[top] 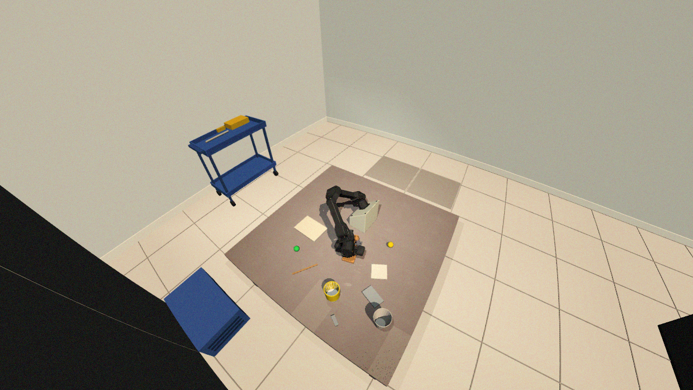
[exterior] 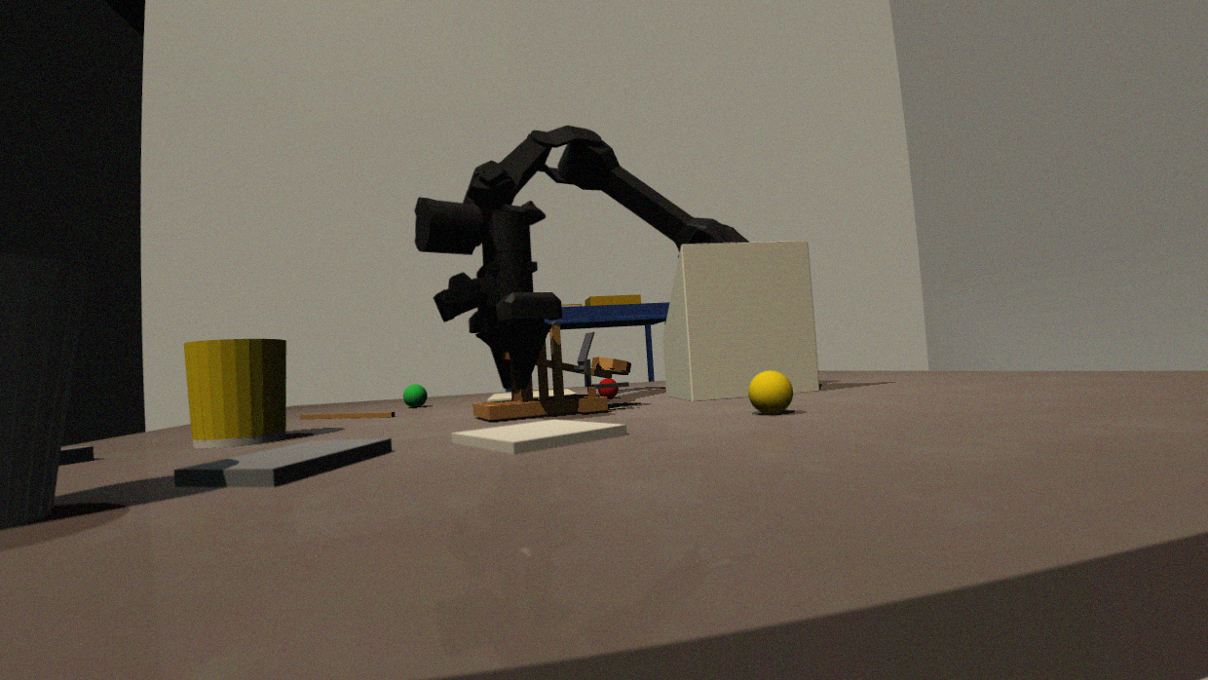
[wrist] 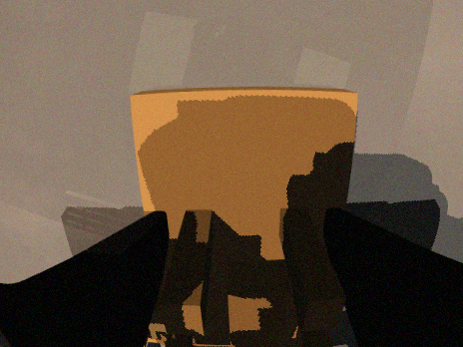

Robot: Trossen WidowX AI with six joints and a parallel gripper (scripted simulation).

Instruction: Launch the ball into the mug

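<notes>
The wooden catapult (top: pixel 348 260) (exterior: pixel 541 410) (wrist: pixel 225 150) stands on the mat, its cup end pointing away from the yellow mug (top: pixel 332 296) (exterior: pixel 235 388). My gripper (exterior: pixel 512 381) (wrist: pixel 246 223) points down over the base, its fingers on either side of the catapult's two uprights. It is open, with narrow gaps between fingers and uprights in the wrist view. A yellow ball (top: pixel 390 244) (exterior: pixel 770 392), a green ball (top: pixel 296 248) (exterior: pixel 414 395) and a red ball (exterior: pixel 607 388) are also in view. The inside of the catapult's cup is hidden.
A pale box (top: pixel 361 221) (exterior: pixel 747 321) stands beside the arm's base. A grey cup (top: pixel 383 320), a grey slab (top: pixel 372 294) (exterior: pixel 295 460), a small grey block (top: pixel 334 319), pale tiles (top: pixel 379 271) (top: pixel 310 228) and an orange stick (top: pixel 304 269) (exterior: pixel 346 415) lie around.
</notes>
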